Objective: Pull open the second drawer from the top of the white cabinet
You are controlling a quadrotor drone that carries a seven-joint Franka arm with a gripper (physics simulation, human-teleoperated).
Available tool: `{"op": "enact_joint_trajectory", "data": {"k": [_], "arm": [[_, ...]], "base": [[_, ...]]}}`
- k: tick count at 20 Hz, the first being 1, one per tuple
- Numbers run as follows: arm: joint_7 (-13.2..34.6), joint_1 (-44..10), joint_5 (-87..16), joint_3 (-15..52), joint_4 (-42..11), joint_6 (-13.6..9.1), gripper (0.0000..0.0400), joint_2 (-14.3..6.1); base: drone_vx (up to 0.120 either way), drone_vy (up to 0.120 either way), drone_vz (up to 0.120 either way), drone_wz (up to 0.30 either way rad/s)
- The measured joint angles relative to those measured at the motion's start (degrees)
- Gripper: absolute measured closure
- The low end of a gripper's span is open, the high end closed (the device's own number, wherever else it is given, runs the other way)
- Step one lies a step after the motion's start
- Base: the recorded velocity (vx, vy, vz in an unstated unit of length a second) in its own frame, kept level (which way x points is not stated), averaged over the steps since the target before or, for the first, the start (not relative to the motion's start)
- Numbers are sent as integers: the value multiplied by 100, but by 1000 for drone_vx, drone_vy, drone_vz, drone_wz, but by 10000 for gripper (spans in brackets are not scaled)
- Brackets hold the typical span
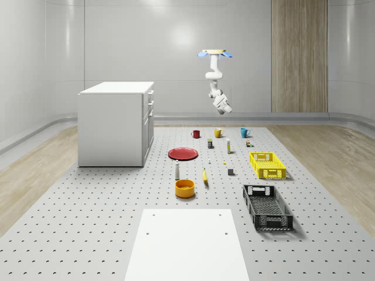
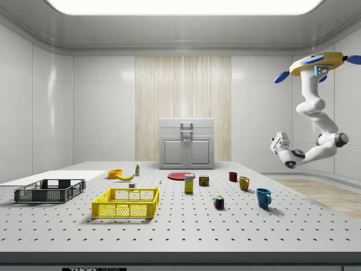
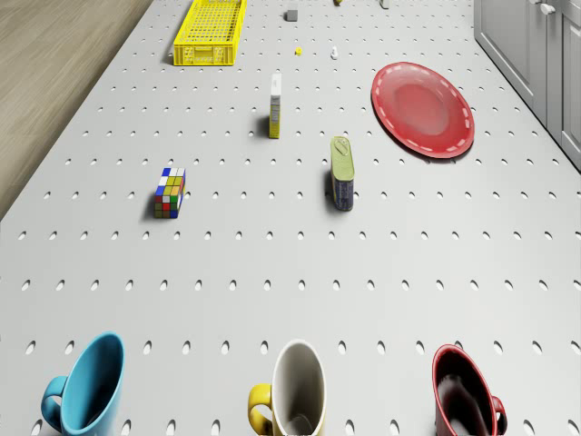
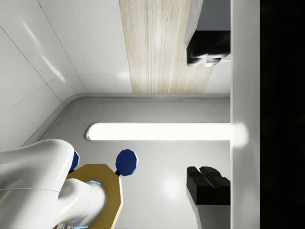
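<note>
Jaws stand apart, gripping nothing. Drone [image 1: 215,54] hovers high beyond the mugs [image 1: 218,133], gripper [image 2: 278,142] well away from the white cabinet [image 1: 116,123]

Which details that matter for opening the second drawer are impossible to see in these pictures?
- White cabinet, whole-scene view: drawer fronts face sideways, so the handles are too small.
- Cabinet, drone view: cut off by the picture edge.
- Gripper, side view: too small to judge the fingers.
- Small grey object: too small to identify.
</note>
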Motion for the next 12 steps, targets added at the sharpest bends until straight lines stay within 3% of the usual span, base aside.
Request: {"op": "enact_joint_trajectory", "data": {"k": [4,8,12], "arm": [[-217,372,1214,-806,-604,34,96,-114],[-317,673,1789,-1243,-960,111,98,-236],[-343,915,2032,-1501,-1149,214,99,-357]], "base": [[120,-120,0,0],[120,-120,0,0],[120,-120,110,0]]}}
